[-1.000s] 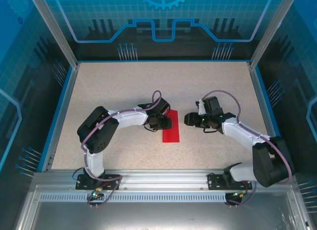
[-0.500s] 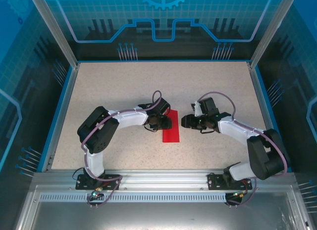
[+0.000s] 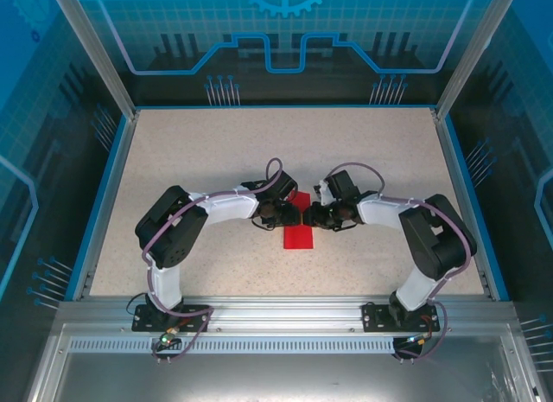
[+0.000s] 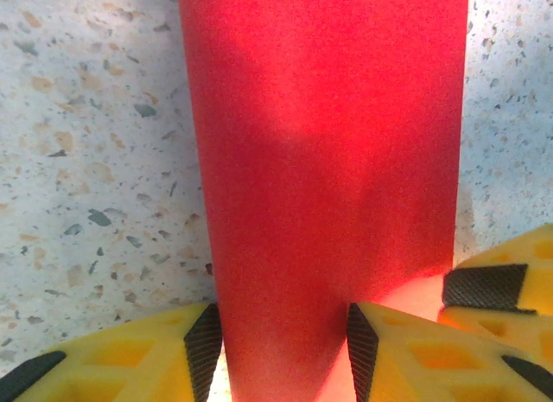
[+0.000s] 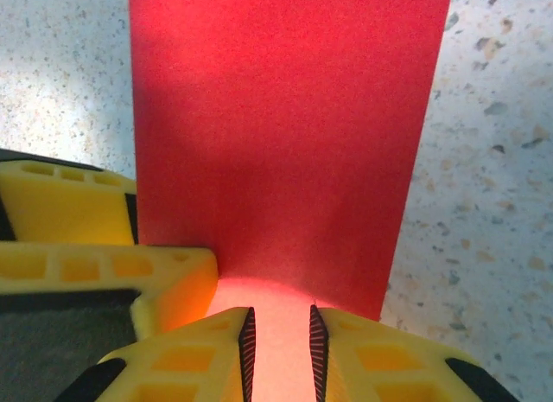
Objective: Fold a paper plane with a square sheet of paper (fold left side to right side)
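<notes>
Right pincer (image 5: 278, 341) newly against sheet (image 5: 285, 134) (red)

Bright overhead light; soft shadow on the thin bright red paper sheet (image 4: 324, 160) at eleven o'clock; near yellow fingertips (image 4: 147, 363) blurred.

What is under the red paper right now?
The speckled table shows on every side of the paper, which rests on it. Whatever lies directly beneath the sheet is covered.
</notes>
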Robot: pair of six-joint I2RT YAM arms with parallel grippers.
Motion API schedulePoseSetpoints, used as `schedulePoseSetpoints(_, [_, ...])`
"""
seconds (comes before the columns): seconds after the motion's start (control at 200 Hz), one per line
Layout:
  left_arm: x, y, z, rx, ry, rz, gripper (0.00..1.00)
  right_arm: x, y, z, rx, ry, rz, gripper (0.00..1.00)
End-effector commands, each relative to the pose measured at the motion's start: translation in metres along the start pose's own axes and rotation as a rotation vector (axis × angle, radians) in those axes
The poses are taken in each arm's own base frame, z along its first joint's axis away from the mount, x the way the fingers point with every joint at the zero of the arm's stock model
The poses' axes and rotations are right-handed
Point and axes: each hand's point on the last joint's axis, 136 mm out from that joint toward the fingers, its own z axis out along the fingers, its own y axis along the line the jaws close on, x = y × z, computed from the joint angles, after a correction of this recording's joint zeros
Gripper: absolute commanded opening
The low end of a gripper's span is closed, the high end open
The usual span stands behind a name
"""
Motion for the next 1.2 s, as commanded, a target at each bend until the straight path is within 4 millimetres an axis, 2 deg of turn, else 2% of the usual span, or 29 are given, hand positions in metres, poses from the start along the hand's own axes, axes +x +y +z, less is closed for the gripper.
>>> schedulePoseSetpoints(0.0, [0.020, 0.019, 0.022, -0.073, 0.068, 0.019, 0.47, 0.007, -0.007, 0.007, 0.051, 0.045, 0.013, 0.26])
schedulePoseSetpoints(0.21, [0.019, 0.017, 0.019, -0.070, 0.062, 0.023, 0.47, 0.021, -0.026, 0.016, 0.133, 0.119, 0.042, 0.24])
schedulePoseSetpoints(0.295, [0.014, 0.016, 0.010, -0.068, 0.032, 0.030, 0.47, 0.028, -0.035, 0.016, 0.169, 0.141, 0.047, 0.24])
schedulePoseSetpoints(0.375, [0.005, 0.010, -0.006, -0.049, -0.020, 0.047, 0.50, 0.033, -0.042, 0.016, 0.195, 0.154, 0.050, 0.24])
schedulePoseSetpoints(0.565, [-0.017, -0.004, -0.059, 0.013, -0.145, 0.082, 0.60, 0.039, -0.048, 0.017, 0.217, 0.175, 0.053, 0.24])
schedulePoseSetpoints(0.705, [-0.020, -0.020, -0.085, 0.105, -0.190, 0.107, 0.60, 0.040, -0.050, 0.019, 0.220, 0.183, 0.054, 0.24])
schedulePoseSetpoints(0.835, [-0.011, -0.051, -0.081, 0.282, -0.133, 0.132, 0.43, 0.041, -0.050, 0.019, 0.219, 0.186, 0.053, 0.24])
schedulePoseSetpoints(0.94, [-0.007, -0.064, -0.065, 0.354, -0.081, 0.127, 0.33, 0.041, -0.049, 0.019, 0.220, 0.189, 0.053, 0.24])
schedulePoseSetpoints(1.075, [-0.005, -0.057, -0.042, 0.316, -0.034, 0.114, 0.29, 0.041, -0.049, 0.018, 0.223, 0.191, 0.051, 0.24])
schedulePoseSetpoints(1.195, [-0.003, -0.039, -0.025, 0.247, -0.012, 0.091, 0.27, 0.043, -0.050, 0.018, 0.227, 0.196, 0.050, 0.24])
